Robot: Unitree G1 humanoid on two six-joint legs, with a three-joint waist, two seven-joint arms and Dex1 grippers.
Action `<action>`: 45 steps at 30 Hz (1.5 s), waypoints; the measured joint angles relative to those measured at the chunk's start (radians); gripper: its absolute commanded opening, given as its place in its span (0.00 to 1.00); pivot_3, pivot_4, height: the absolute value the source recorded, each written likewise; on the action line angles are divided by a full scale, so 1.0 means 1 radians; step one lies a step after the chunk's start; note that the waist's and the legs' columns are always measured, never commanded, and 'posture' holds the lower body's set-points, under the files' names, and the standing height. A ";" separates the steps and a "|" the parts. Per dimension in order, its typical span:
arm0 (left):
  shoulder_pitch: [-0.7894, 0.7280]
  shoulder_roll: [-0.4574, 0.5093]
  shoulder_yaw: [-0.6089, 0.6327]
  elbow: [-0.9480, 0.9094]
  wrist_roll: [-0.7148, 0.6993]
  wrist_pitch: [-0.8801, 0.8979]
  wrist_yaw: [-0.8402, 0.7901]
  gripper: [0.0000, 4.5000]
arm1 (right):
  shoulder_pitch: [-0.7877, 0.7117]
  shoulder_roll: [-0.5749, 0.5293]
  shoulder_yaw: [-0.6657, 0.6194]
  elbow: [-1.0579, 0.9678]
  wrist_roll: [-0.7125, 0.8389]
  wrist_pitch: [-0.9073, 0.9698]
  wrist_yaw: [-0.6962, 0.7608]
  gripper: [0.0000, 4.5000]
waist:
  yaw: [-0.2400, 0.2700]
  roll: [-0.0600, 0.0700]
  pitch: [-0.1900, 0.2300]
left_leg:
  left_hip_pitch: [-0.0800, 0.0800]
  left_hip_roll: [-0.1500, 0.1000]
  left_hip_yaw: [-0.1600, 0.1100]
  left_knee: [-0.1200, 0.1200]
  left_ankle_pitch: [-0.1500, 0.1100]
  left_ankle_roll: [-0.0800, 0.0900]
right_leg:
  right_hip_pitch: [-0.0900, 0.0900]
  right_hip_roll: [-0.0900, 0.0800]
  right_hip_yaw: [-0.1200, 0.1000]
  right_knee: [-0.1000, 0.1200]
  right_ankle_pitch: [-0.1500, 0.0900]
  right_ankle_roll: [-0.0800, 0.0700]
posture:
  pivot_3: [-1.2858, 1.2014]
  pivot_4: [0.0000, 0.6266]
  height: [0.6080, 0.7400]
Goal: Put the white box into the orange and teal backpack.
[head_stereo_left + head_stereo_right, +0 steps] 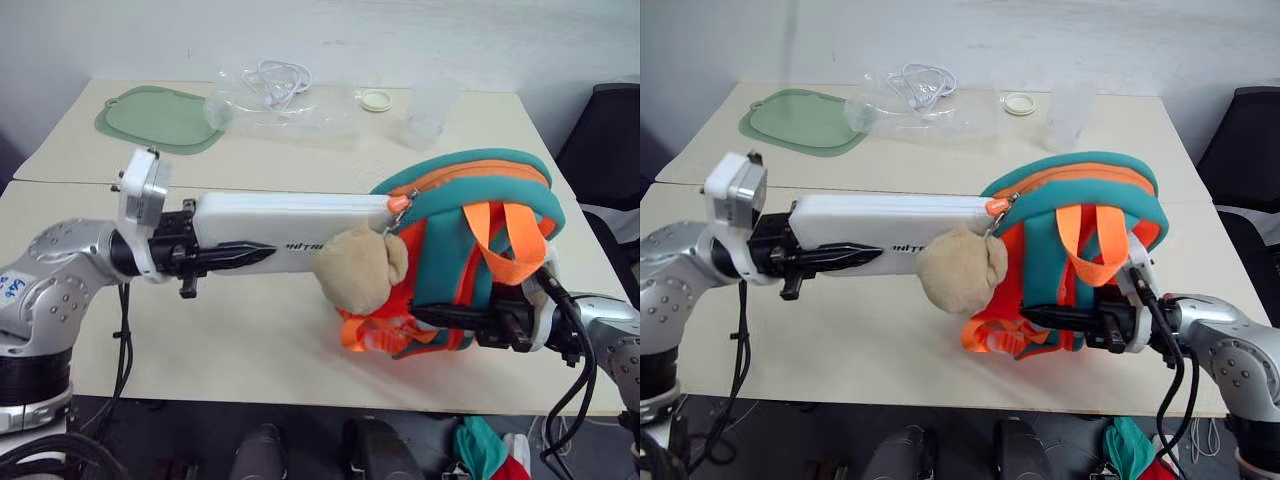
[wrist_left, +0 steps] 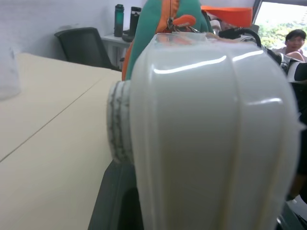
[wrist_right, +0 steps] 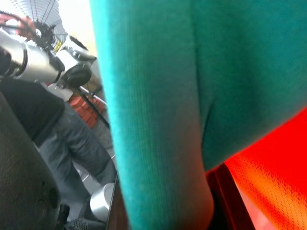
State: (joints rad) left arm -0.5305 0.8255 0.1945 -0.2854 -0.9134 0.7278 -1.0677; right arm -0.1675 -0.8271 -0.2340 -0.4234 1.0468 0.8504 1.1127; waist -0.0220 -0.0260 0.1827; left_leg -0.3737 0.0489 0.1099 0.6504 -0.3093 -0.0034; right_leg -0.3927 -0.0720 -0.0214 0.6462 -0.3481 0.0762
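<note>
My left gripper (image 1: 255,240) is shut on the white box (image 1: 290,225) and holds it level above the table, long axis pointing at the orange and teal backpack (image 1: 470,190). The box's far end reaches the backpack's zippered top edge by the orange zipper pull (image 1: 398,203). A tan plush toy (image 1: 360,268) hangs in front of that end. The backpack stands upright, and my right gripper (image 1: 430,318) is shut on its lower front. The left wrist view has the box (image 2: 211,124) up close with the backpack (image 2: 158,24) beyond it. Teal fabric of the backpack (image 3: 192,96) shows in the right wrist view.
At the back of the table (image 1: 250,330) lie a green mat (image 1: 160,118), a clear plastic bag with white cable (image 1: 275,95), a small white lid (image 1: 376,100) and a clear cup (image 1: 430,110). A black chair (image 1: 610,140) stands at the right. A person (image 2: 292,40) sits beyond the table.
</note>
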 measured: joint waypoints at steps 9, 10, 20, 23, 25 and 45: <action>-0.032 0.054 -0.104 0.011 0.096 0.027 -0.038 0.27 | 0.009 0.001 0.001 -0.008 -0.002 0.001 -0.015 0.01 | -0.004 0.000 0.000 | 0.001 0.000 0.001 0.000 0.001 -0.001 | 0.000 0.001 0.001 0.001 0.000 0.000 | 0.52 0.24 1.00; -0.029 0.041 -0.118 0.022 0.112 0.022 -0.023 0.27 | 0.010 0.001 0.001 -0.009 -0.002 0.000 -0.017 0.01 | -0.003 0.000 0.000 | 0.001 0.000 0.000 0.001 0.001 -0.001 | 0.000 0.001 0.001 0.001 0.000 0.000 | 0.52 0.24 1.00; -0.096 -0.085 -0.194 0.027 0.155 0.068 0.086 0.27 | 0.024 0.001 -0.001 -0.029 0.007 -0.001 -0.027 0.01 | 0.009 -0.001 0.000 | 0.000 0.000 0.000 0.003 0.001 0.000 | 0.001 0.001 0.001 0.002 0.000 0.001 | 0.52 0.24 1.00; -0.215 -0.139 -0.299 0.030 0.199 0.105 0.098 0.27 | 0.020 0.001 0.004 -0.031 0.008 0.000 -0.024 0.01 | 0.020 -0.001 0.000 | 0.000 0.000 0.000 0.004 0.001 0.000 | 0.001 0.002 0.001 0.002 0.001 0.001 | 0.52 0.24 1.00; -0.279 -0.186 -0.351 0.057 0.227 0.123 0.109 0.27 | 0.017 0.001 0.012 -0.032 0.007 0.000 -0.023 0.01 | 0.021 -0.001 0.000 | 0.000 0.000 0.000 0.004 0.001 0.000 | 0.001 0.002 0.002 0.001 0.001 0.002 | 0.52 0.24 1.00; -0.408 -0.399 -0.388 0.305 0.401 0.012 0.083 0.89 | 0.018 0.036 0.030 -0.041 -0.006 -0.042 -0.088 0.01 | 0.014 0.000 0.001 | -0.002 0.001 -0.004 0.011 0.001 0.000 | -0.001 0.007 0.005 0.007 0.001 0.002 | 0.52 0.24 1.00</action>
State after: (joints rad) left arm -0.9386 0.4267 -0.1931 0.0193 -0.5124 0.7396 -0.9848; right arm -0.1500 -0.7916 -0.2038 -0.4640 1.0404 0.8082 1.0252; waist -0.0078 -0.0264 0.1833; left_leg -0.3752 0.0499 0.1057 0.6614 -0.3082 -0.0039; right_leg -0.3942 -0.0654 -0.0166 0.6536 -0.3471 0.0781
